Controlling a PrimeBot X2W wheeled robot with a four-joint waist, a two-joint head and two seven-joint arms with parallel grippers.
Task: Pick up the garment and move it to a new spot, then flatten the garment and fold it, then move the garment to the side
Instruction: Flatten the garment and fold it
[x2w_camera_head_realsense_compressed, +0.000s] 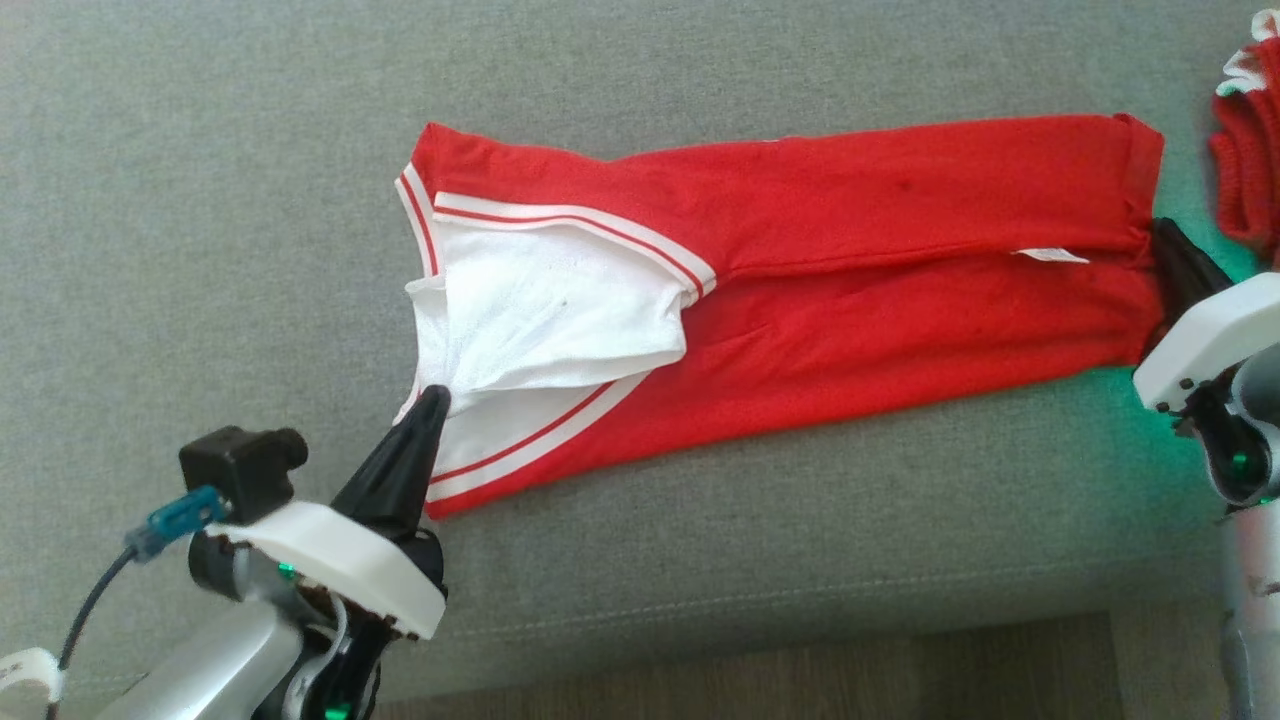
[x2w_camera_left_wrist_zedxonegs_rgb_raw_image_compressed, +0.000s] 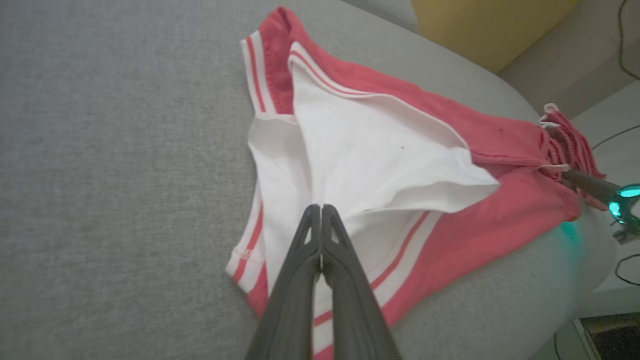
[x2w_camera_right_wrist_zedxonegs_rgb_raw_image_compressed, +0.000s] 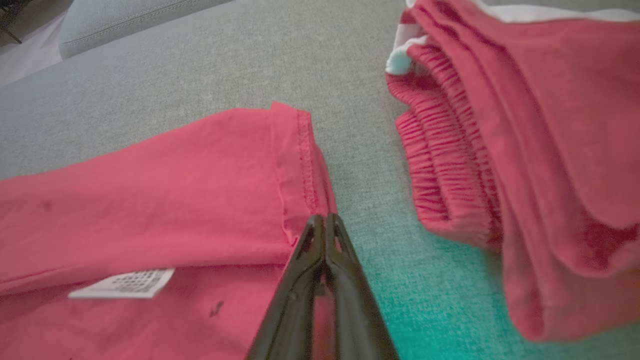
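Observation:
The garment (x2w_camera_head_realsense_compressed: 850, 290) is red with white striped trim and a white inner panel. It lies stretched out lengthwise on a grey sofa cushion (x2w_camera_head_realsense_compressed: 200, 200). My left gripper (x2w_camera_head_realsense_compressed: 435, 398) is shut on the white fabric at its left end, and the cloth gathers into folds at the tips (x2w_camera_left_wrist_zedxonegs_rgb_raw_image_compressed: 320, 206). At the other end my right gripper (x2w_camera_head_realsense_compressed: 1160, 235) is shut on the stitched red hem (x2w_camera_right_wrist_zedxonegs_rgb_raw_image_compressed: 305, 165), its tips (x2w_camera_right_wrist_zedxonegs_rgb_raw_image_compressed: 325, 216) meeting at the hem's edge. A white care label (x2w_camera_right_wrist_zedxonegs_rgb_raw_image_compressed: 125, 282) lies on the red cloth (x2w_camera_right_wrist_zedxonegs_rgb_raw_image_compressed: 150, 200) near it.
A second red piece with an elastic waistband (x2w_camera_right_wrist_zedxonegs_rgb_raw_image_compressed: 450, 165) is bunched just right of the hem (x2w_camera_head_realsense_compressed: 1250, 170). The cushion's front edge (x2w_camera_head_realsense_compressed: 700, 610) drops to a wooden floor (x2w_camera_head_realsense_compressed: 800, 670). A yellow cushion (x2w_camera_left_wrist_zedxonegs_rgb_raw_image_compressed: 490, 25) and cables (x2w_camera_left_wrist_zedxonegs_rgb_raw_image_compressed: 625, 50) lie beyond the sofa.

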